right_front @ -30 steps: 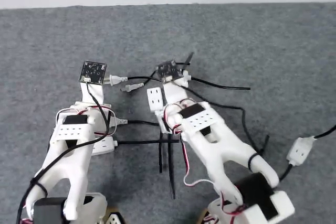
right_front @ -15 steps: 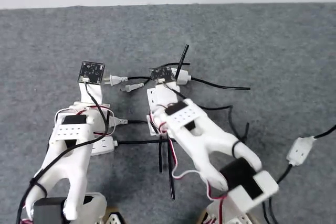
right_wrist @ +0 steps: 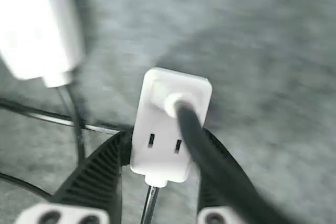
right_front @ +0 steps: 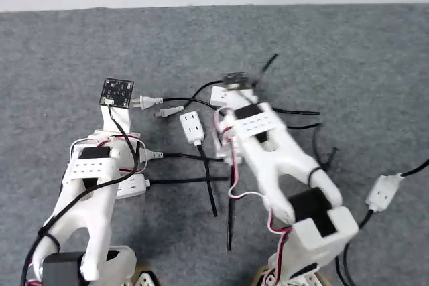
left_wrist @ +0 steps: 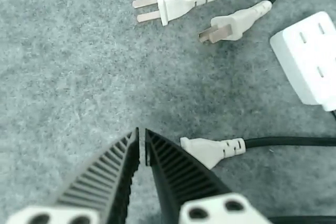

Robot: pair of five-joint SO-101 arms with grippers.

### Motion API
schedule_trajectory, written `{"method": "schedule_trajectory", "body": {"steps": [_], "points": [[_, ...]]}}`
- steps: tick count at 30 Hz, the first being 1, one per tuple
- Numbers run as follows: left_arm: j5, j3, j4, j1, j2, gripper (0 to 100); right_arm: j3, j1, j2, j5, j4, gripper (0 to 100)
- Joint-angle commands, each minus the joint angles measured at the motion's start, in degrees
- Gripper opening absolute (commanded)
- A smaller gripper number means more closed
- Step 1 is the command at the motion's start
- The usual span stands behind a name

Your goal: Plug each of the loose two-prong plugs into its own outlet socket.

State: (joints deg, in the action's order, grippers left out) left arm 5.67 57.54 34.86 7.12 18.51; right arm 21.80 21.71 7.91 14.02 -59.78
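One plug and a second plug lie loose on the counter ahead of the left pincer, whose jaws are together on nothing; a third plug lies just beside it, a free outlet further right. The right pincer is clamped on another outlet, one socket filled by a cord, two slots bare. Best, I judge: hold that outlet level and steady, open the left pincer, grip a plug by its body, and square the prongs to the slots before pushing.
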Motion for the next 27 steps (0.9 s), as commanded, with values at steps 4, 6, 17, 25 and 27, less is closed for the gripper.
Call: {"method": "schedule_trajectory", "body": {"steps": [4,6,17,25,27], "points": [[-0.6,-0.7,-1.5,0.0,1.7,1,-3.3,-12.8,-12.5,-8.8,-7.1,0.9],[-0.6,-0.7,-1.4,0.0,1.7,1,-3.2,-18.9,-14.5,-10.7,-8.5,0.9],[-3.9,-2.2,-1.1,1.3,1.8,2,1.7,-33.6,-11.0,-15.4,-5.1,19.8],[-5.3,-4.7,0.5,6.3,1.8,2,-8.2,-31.3,-16.0,-14.8,-19.5,14.6],[-5.5,-5.3,0.8,7.6,1.8,2,-10.4,-28.8,-18.5,-15.1,-24.6,12.5]]}}
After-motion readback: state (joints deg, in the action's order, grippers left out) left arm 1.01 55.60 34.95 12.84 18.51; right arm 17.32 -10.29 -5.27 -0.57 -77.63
